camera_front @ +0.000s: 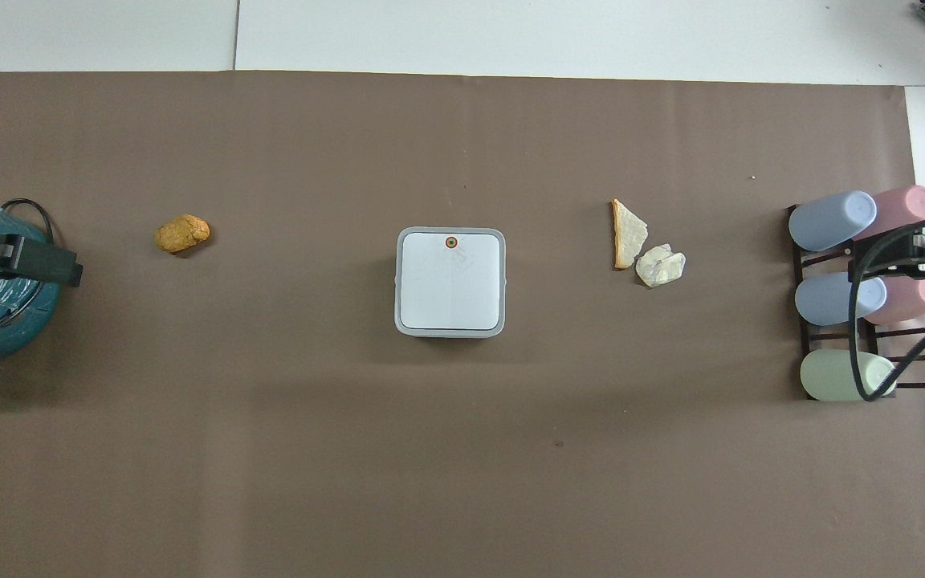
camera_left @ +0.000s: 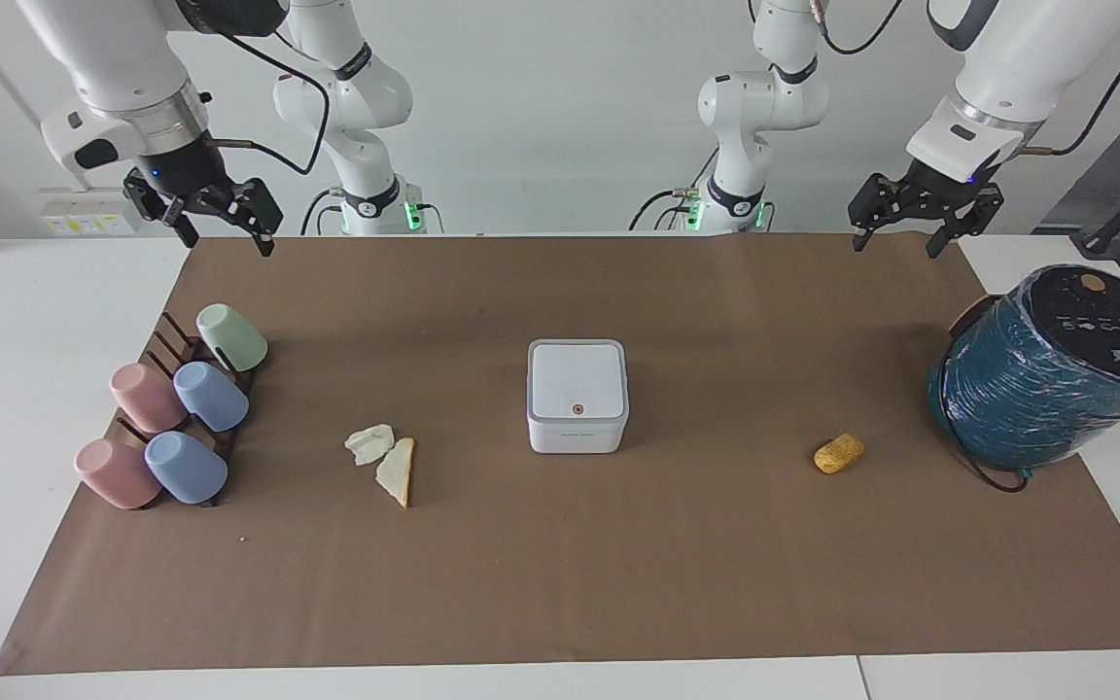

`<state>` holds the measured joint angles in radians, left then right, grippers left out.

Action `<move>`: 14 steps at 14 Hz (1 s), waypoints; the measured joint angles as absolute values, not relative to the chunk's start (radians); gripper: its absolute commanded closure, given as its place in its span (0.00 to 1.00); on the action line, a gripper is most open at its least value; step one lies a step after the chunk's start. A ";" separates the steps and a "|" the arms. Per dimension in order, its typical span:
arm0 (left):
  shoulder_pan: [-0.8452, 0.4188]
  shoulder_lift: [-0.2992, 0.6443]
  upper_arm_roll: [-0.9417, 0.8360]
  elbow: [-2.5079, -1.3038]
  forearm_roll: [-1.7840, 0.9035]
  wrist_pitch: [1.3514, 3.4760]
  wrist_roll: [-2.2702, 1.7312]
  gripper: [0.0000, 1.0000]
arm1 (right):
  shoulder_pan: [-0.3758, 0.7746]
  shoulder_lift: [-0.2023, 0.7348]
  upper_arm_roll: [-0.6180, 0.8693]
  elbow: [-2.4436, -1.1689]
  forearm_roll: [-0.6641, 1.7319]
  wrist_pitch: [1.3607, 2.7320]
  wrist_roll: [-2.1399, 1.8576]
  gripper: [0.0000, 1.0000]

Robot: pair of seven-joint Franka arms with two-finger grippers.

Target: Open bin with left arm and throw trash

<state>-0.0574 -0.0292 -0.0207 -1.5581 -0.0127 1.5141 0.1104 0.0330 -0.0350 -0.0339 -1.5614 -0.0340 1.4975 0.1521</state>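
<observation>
- The bin (camera_left: pixel 577 395) sits shut at the middle of the brown mat (camera_left: pixel 560 583), its orange button (camera_left: pixel 577 408) on the lid's edge away from the robots. A press that lands off the button would likely leave the lid down or shove the light box across the mat.
- The paper wad (camera_left: pixel 369 443) and the pale wedge (camera_left: pixel 397 471) touch each other, between the bin and the mat's edge at the right arm's end. A grab at one could drag or knock the other.
- The yellow-orange lump (camera_left: pixel 839 453) lies alone toward the left arm's end of the mat; it looks spongy and could slip from a shallow pinch.
- A scrap released before the lid is fully up would probably bounce off onto the mat.
- The left gripper (camera_left: pixel 895 238) hangs over the mat's edge at its own end, above the teal cylinder (camera_left: pixel 1046 374), fingers apart, holding and touching nothing.
- The right gripper (camera_left: pixel 220 241) hangs over the opposite edge, above the cup rack (camera_left: pixel 176 418), fingers likewise spread and empty; this arm waits.
</observation>
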 measured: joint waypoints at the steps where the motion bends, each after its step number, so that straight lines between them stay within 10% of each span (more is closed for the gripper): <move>1: -0.057 -0.029 -0.021 -1.558 -0.013 1.514 0.110 0.00 | 0.033 -0.035 -0.034 -1.561 -0.034 1.498 0.152 0.00; 11: -0.061 -0.034 -0.031 -1.595 -0.013 1.582 0.109 0.01 | 0.033 -0.035 -0.034 -1.561 -0.034 1.498 0.152 0.00; 14: -0.088 -0.054 -0.044 -1.683 -0.013 1.748 0.064 0.58 | 0.033 -0.035 -0.034 -1.562 -0.034 1.497 0.152 0.00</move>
<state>-0.0877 -0.0536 -0.0438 -1.6829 -0.0131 1.7476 0.0639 0.0330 -0.0350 -0.0339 -1.5618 -0.0340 1.4975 0.1521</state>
